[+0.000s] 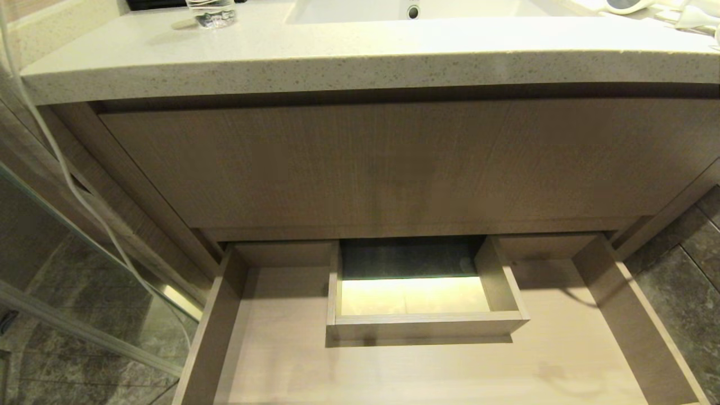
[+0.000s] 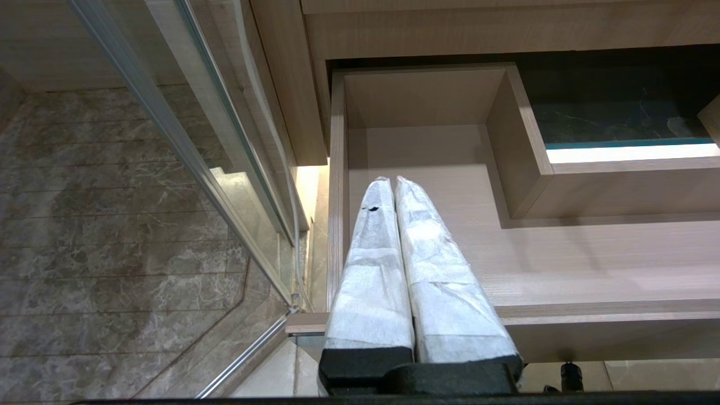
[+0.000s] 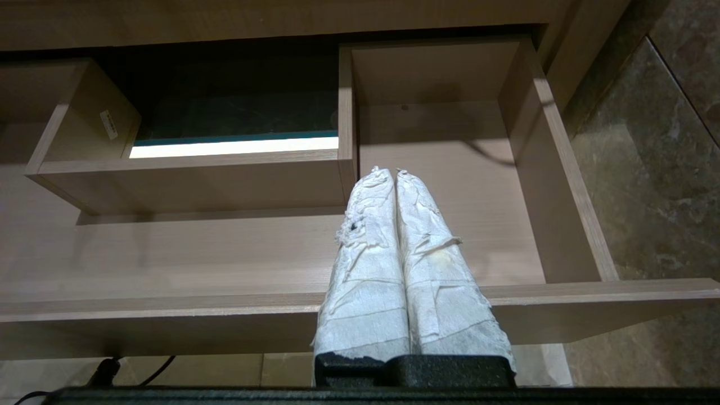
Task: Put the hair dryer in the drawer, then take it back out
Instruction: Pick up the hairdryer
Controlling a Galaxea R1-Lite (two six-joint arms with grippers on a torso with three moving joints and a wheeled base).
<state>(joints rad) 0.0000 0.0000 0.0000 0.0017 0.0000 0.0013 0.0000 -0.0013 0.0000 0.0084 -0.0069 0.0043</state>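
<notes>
Item 1, drawer [image 1: 562, 354]: light wood-grain, wide and shallow, pulled out below vanity. Boxed rectangular cutout [image 1: 427, 323] at its rear centre, open through to a lit strip and dark stone below. No contents visible in drawer.

Item 2, hair dryer [image 1: 624, 4]: white, only partly in view at far right of countertop [image 1: 360, 56], beside sink; most of body cut off by the frame edge. White cord [image 1: 694, 17] bunched next to it. Well apart from drawer, not inside.

Item 3, left gripper [image 2: 392, 181]: fingers wrapped in white tape, pressed together, holding nothing. Hangs over drawer's front-left section, near left side wall; not touching wood as far as can be seen.

Item 4, right gripper [image 3: 395, 171]: same white wrap, frayed in spots; tips closed against each other, empty. Hangs over drawer's front-right section, beside cutout's right wall.

Item 5, misc.: taller wood-grain front panel [image 1: 394, 163] above drawer; white sink basin [image 1: 410, 11] w/ overflow hole; glass [image 1: 211, 14] on countertop, left rear; glass shower panel [image 1: 84, 270] and white cable [image 1: 62, 169] at left; dark marble floor tile [image 1: 680, 292] at right.

Neither arm appears in head view.
</notes>
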